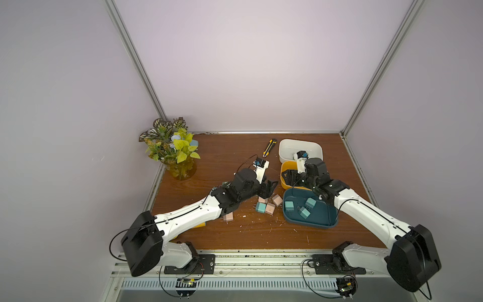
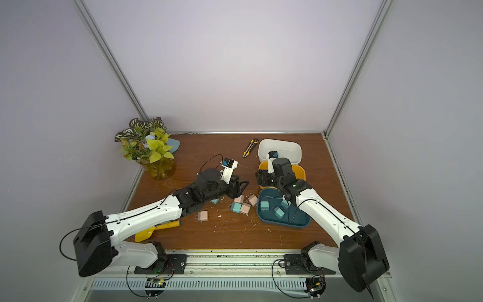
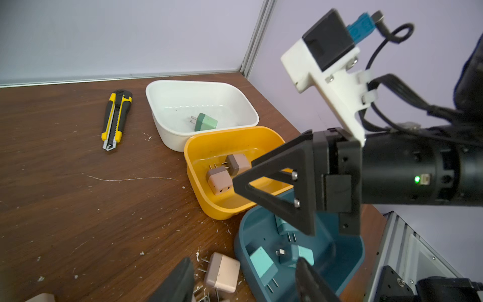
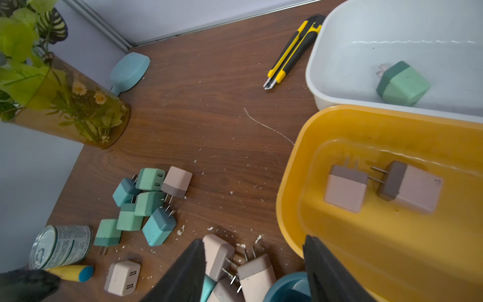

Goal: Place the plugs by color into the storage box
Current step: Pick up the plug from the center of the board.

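Two pink plugs lie inside yellow box.

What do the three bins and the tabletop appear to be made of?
White bin, yellow bin, teal bin: probably moulded plastic, smooth, slightly glossy; rounded corners, glints inside the first two. Tabletop: brown wood grain, matte and scratched; laminate or veneer, unclear.

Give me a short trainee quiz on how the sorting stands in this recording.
1. How many pink plugs lie in the yellow tub?
2. The single plug in the white tub is: A pink, B mint green, C teal-blue?
3. True or false: the utility knife lies on the table, outside every tub.
Key: 1 two; 2 B; 3 true.
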Tool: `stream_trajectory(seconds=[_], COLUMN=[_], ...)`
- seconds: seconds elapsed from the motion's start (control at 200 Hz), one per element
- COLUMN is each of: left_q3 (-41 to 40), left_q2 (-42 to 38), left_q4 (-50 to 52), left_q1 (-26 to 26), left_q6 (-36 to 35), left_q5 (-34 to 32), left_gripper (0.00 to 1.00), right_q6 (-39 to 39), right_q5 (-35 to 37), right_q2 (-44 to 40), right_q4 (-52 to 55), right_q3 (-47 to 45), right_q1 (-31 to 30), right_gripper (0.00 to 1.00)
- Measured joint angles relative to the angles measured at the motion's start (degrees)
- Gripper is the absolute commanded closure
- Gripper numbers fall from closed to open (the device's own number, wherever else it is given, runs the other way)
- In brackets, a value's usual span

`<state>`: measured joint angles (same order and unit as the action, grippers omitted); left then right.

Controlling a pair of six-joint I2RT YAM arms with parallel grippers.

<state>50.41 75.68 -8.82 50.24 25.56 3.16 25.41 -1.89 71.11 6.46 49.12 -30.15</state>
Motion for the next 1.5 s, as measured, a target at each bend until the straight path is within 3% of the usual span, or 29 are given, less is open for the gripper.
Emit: stream_trajectory(seconds=[0.235,0.761,1.011,1.501], left_q3=[-3.0,-13.4,-17.4,-17.6], left_q2=[-7.1,-21.4,-25.0,-26.3], left_q4=[4.7,14.0,16.5,17.7], left_q1=[0.0,0.0,0.0,0.0], left_q6=[0.1,1.0,3.0,2.9], left_q5=[-2.5,-8.8,-10.1,-12.7], left_gripper=[0.36,0.34,0.33,0.32], right_q6=[0.8,3.2,3.5,0.3], right_q5=[1.3,3.5,4.4,4.9], right_q2=[0.0,0.1,4.2,11.0], right_q4=[0.0,-0.8,-1.4,1.7], right_q3=[0.0,0.0,1.3,5.6], right_q1=[-6.6,-13.8,-17.4,-22.2], right_gripper=[0.35,0.34,0.34,0.38])
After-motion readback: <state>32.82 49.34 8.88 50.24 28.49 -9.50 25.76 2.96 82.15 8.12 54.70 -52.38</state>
